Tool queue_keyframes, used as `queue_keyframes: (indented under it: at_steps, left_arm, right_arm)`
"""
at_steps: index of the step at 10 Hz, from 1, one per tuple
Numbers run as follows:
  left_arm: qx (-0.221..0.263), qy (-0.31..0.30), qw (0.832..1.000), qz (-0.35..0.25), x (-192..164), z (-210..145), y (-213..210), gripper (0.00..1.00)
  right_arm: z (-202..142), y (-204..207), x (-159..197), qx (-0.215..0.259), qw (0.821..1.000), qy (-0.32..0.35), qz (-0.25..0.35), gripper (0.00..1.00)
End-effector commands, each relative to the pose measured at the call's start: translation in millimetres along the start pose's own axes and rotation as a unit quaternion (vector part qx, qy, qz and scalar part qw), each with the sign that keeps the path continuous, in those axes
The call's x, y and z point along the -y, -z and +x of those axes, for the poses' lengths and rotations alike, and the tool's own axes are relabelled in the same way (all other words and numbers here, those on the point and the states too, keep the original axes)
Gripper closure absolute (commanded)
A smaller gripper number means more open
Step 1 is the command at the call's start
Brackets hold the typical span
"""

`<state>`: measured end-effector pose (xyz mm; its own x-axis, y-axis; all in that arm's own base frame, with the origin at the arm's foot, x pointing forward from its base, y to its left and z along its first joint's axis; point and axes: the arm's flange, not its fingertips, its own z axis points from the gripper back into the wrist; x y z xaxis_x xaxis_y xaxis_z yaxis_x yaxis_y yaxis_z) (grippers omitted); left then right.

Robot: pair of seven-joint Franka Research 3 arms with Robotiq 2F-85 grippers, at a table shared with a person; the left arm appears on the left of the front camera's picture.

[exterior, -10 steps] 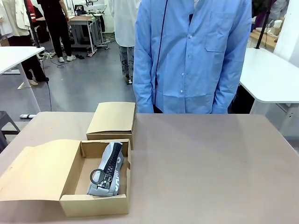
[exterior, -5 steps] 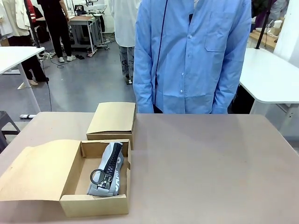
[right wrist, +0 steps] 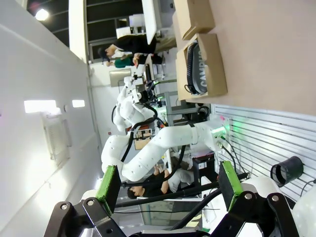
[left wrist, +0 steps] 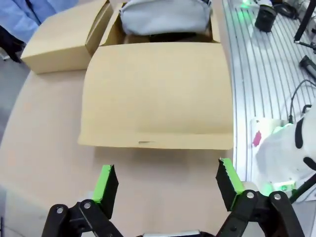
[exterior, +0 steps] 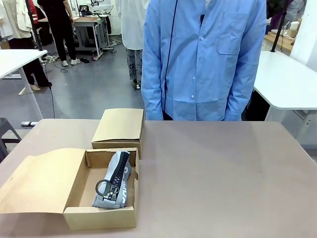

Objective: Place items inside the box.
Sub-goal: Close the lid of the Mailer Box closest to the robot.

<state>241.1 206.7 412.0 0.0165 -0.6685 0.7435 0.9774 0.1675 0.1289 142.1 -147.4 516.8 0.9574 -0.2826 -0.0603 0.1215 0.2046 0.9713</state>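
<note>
The grey zippered pencil pouch (exterior: 114,181) lies lengthwise inside the open cardboard box (exterior: 99,217) at the table's near left, its black zip and metal pull ring facing up. It looks soft and light, likely to sag and fold if lifted by one end, so a pinch across its padded middle would probably hold best; the ring seems too small and loose to trust. The box's lid flap (left wrist: 157,94) lies spread flat beside it, with a second, closed cardboard box (exterior: 119,127) touching its far corner. The left gripper (left wrist: 167,183) hovers with jaws spread and empty, as does the right gripper (right wrist: 169,186). The brown tabletop (exterior: 223,173) is matte and smooth, in a workshop with a person in a blue shirt (exterior: 205,59) standing opposite.
</note>
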Motion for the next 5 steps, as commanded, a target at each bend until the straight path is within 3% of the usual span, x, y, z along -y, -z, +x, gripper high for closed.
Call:
queue_keyframes:
  at_steps: [1,5]
  left_arm:
    - [-0.038,0.087,0.995,0.002,0.6,-16.8,8.6,0.0]
    - [-0.069,0.095,0.99,-0.074,-14.6,-68.0,55.7,0.0]
  right_arm:
    - [-2.5,-1.9,-1.6,0.0,1.0,-0.014,0.008,0.0]
    - [-2.5,-1.9,-1.6,0.0,1.0,-0.014,0.008,0.0]
